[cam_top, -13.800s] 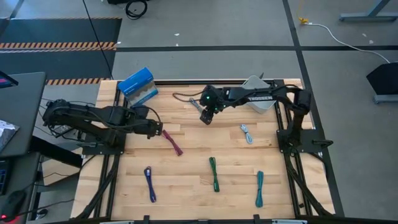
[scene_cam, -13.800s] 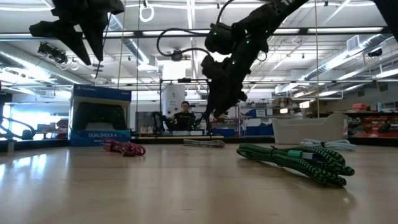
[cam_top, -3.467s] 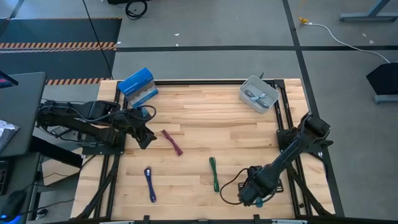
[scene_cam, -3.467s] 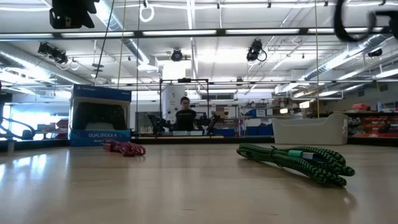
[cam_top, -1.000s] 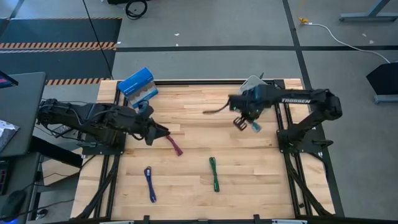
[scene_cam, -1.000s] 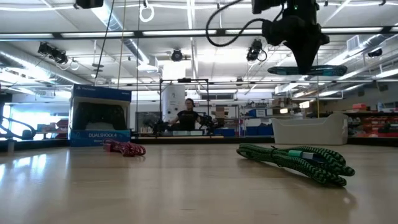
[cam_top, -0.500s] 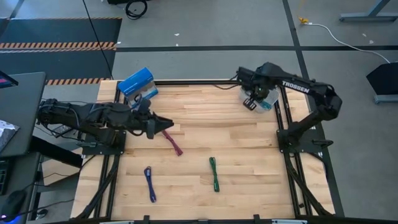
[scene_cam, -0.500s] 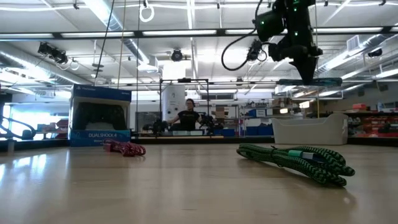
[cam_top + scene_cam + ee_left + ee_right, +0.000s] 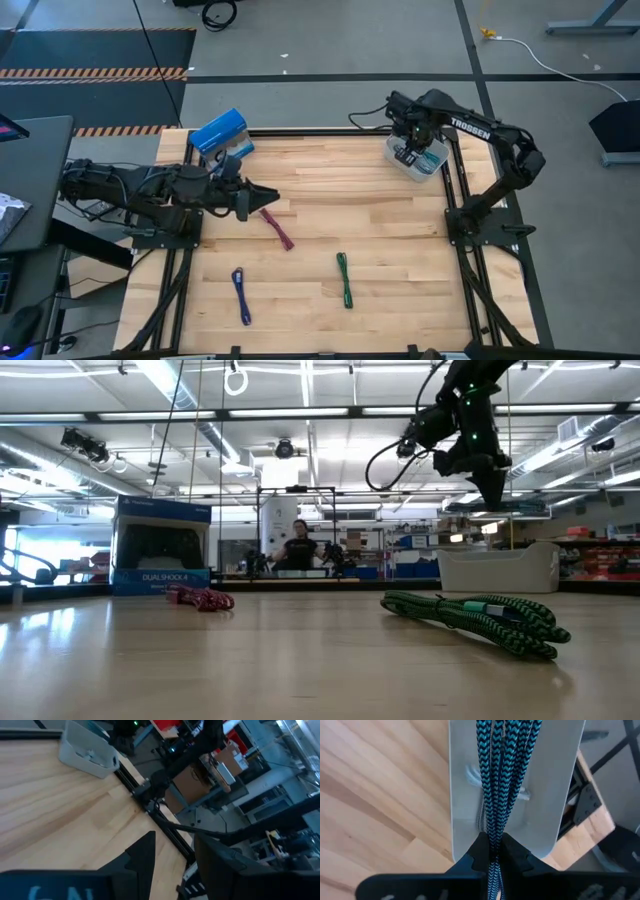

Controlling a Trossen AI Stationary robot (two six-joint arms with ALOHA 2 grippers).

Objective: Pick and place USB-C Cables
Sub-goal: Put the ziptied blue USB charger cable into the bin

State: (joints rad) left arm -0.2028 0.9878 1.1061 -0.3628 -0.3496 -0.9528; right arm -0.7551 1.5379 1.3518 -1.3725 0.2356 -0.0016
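My right gripper hangs over the clear grey tray at the table's far right corner, shut on the teal USB-C cable. A pale cable lies in the tray under it. My left gripper stands open at the table's left, just beyond the far end of the maroon cable, with nothing between its fingers. The maroon cable, the purple-blue cable and the green cable lie flat on the wood. My right gripper pinches the teal bundle between its two fingers, about the middle of its length. The fingers come from above, pointing down, across the bundle. The bundle hangs level, lifted clear above the tray.
A blue box stands at the far left corner, close behind my left arm. In the low view a person sits in the room beyond the table. Bare wood stretches between the two arms.
My right gripper has carried the teal cable from the table's near right toward the far right corner, and it now hangs over the tray, still level. My left gripper has moved a little toward the far edge, still open.
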